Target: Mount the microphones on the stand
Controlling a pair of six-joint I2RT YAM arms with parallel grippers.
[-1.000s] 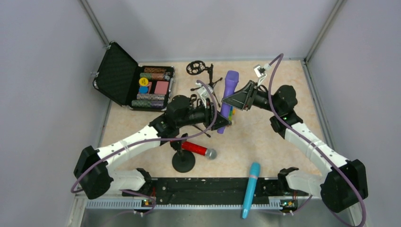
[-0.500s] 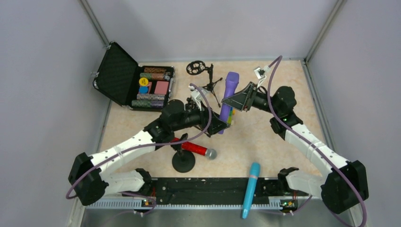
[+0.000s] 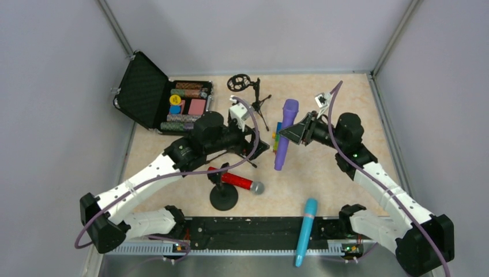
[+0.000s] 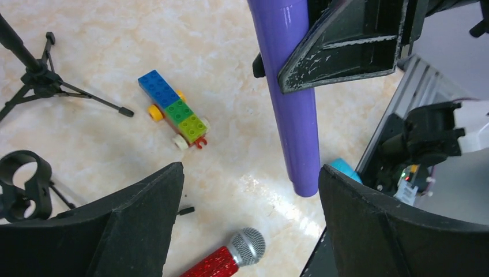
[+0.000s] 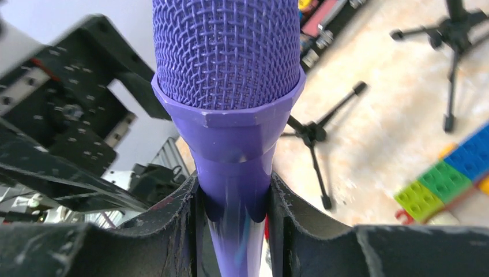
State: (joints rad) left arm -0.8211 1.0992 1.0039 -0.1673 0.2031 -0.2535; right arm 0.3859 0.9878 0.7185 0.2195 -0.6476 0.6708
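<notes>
1. Top external view.
   - My right gripper (image 3: 292, 131) is clamped on the purple microphone (image 3: 282, 151), holding it off the worktop (image 3: 323, 173) with its head toward the far wall.
   - My left gripper (image 3: 260, 149) stands released just beside the handle, gripping nothing.
   - The red microphone (image 3: 242, 183) lies against the round-base stand (image 3: 224, 197); I cannot tell whether it is clipped in.
   - The cyan microphone (image 3: 305, 231) rests at the near edge.
   - The tripod stand (image 3: 255, 95) is at the far side, near the poker-chip case (image 3: 173, 107).
2. Left wrist view.
   - My left gripper (image 4: 251, 173) has its jaws wide apart.
   - The purple microphone (image 4: 297, 115) hangs between and beyond them, its butt end free.
   - This view shows the block toy (image 4: 176, 115) plainly, the silver head of the red microphone (image 4: 230, 257) and a black clip ring (image 4: 20, 179).
3. Right wrist view.
   - My right gripper (image 5: 233, 202) pinches the purple microphone (image 5: 228, 46) by its handle, some way below the mesh head.
   - This contact detail is hidden in the other two views.
4. Handling, my judgement.
   - The microphone looks like light, stiff moulded plastic with a smooth tapered handle, so it is liable to slide.
   - The flare under the head is a good stop and the best place to hold.
   - That grip leaves the handle free for the stand's clip.
</notes>
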